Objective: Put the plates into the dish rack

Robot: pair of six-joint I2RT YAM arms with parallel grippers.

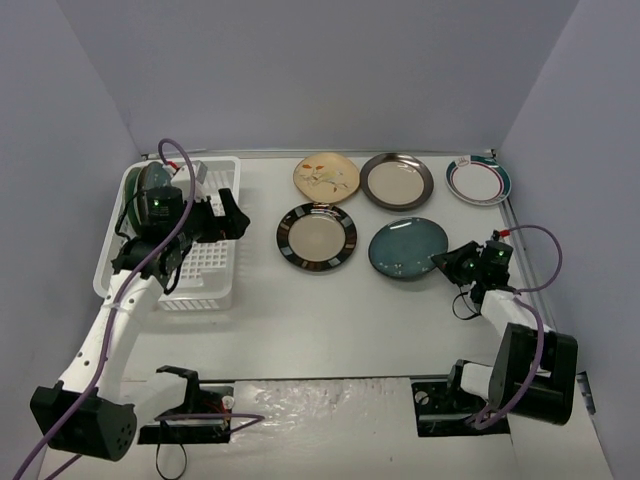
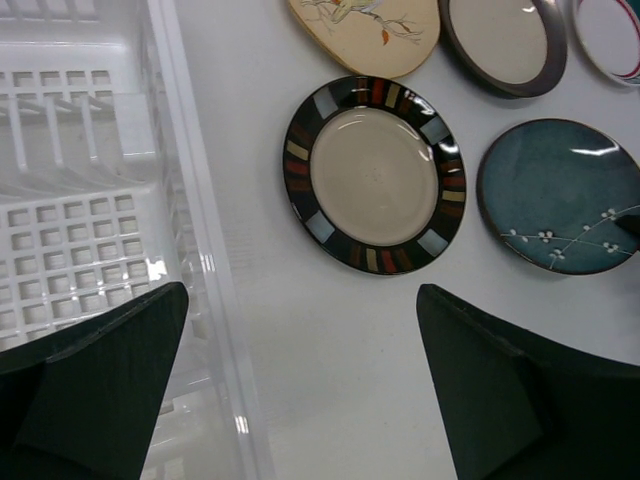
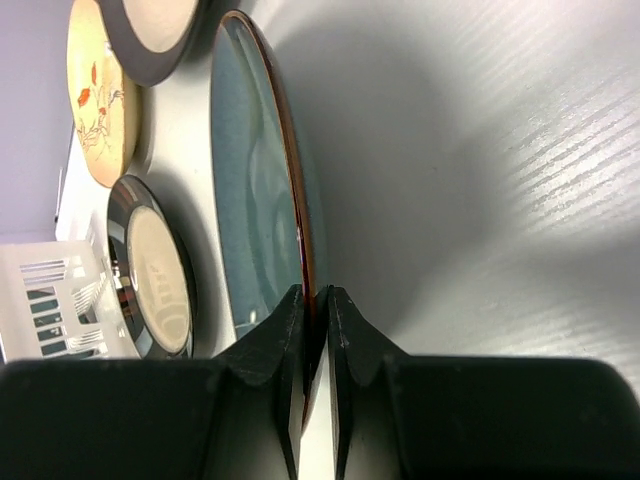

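Desk: white, matte, faint grain lines seen up close | Band: smudged, scuffed strip across the desk's near edge | Back wall: plain pale lilac-grey, meets desk at a thin light strip | Left wall: same colour, upright along desk | Right wall: same colour, upright along desk

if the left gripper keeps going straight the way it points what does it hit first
The left gripper likely meets the back wall first, passing above the table; depth is unclear.
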